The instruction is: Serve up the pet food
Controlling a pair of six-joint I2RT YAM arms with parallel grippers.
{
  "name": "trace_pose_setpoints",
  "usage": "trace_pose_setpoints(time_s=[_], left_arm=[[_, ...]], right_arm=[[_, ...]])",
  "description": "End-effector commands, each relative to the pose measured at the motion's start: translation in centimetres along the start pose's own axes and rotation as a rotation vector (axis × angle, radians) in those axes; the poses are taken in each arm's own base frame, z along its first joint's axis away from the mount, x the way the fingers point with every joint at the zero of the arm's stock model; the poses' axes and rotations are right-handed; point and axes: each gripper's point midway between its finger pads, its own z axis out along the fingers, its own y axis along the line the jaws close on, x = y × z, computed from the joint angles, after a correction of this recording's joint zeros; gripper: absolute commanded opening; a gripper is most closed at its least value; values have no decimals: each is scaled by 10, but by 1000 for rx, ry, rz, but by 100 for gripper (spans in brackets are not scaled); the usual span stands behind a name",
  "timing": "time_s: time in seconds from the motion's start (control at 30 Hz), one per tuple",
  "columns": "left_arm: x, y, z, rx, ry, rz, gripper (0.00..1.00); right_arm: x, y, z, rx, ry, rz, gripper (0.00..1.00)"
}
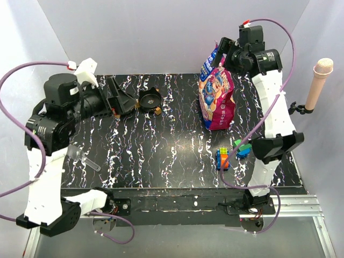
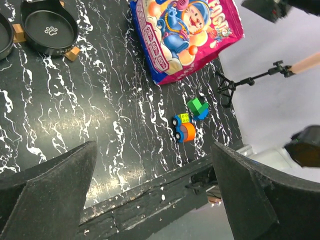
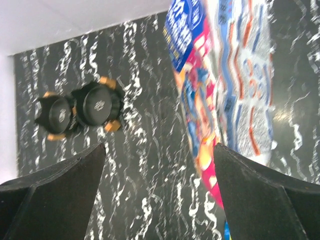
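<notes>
The glossy magenta-and-blue pet food bag [image 1: 216, 94] stands upright at the back right of the black marbled table; the kibble is hidden inside it. It also shows in the left wrist view [image 2: 185, 35] and, blurred, in the right wrist view [image 3: 225, 100]. My right gripper [image 1: 221, 51] hovers open and empty just above the bag's top, the jaws wide apart [image 3: 160, 165]. A black double pet bowl [image 1: 150, 100] with wooden feet sits at the back left [image 3: 97, 104] [image 2: 50, 31]. My left gripper [image 1: 119, 99] is open and empty high above the table.
Colourful toy blocks [image 1: 223, 158] [image 1: 242, 148] lie near the front right by the right arm's base, and also show in the left wrist view [image 2: 184, 130]. A clear plastic scoop [image 1: 83, 160] lies at the front left. A microphone [image 1: 317, 83] on a stand stands off the table's right edge.
</notes>
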Motion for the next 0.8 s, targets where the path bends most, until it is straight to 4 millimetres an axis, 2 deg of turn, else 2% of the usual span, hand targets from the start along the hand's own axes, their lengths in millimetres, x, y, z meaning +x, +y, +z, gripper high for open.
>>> trace_pose_setpoints(time_s=[0.0, 0.1, 0.23, 0.37, 0.6, 0.67, 0.77], left_arm=[[15, -7, -20, 29, 43, -17, 98], [15, -4, -19, 7, 52, -39, 98], [11, 1, -15, -36, 62, -43, 98], [11, 0, -2, -37, 97, -88, 98], [10, 2, 8, -53, 135, -108, 98], [13, 2, 13, -45, 145, -122, 98], [11, 3, 17, -48, 147, -129, 98]], right_arm=[[-51, -16, -1, 67, -184, -88, 95], [-58, -32, 3, 112, -212, -165, 95], [-59, -53, 29, 147, -201, -198, 89], [-55, -51, 60, 112, -162, -200, 74], [-46, -47, 90, 82, -153, -192, 67], [-41, -54, 96, 116, -139, -210, 60], [-36, -61, 99, 167, -122, -248, 34]])
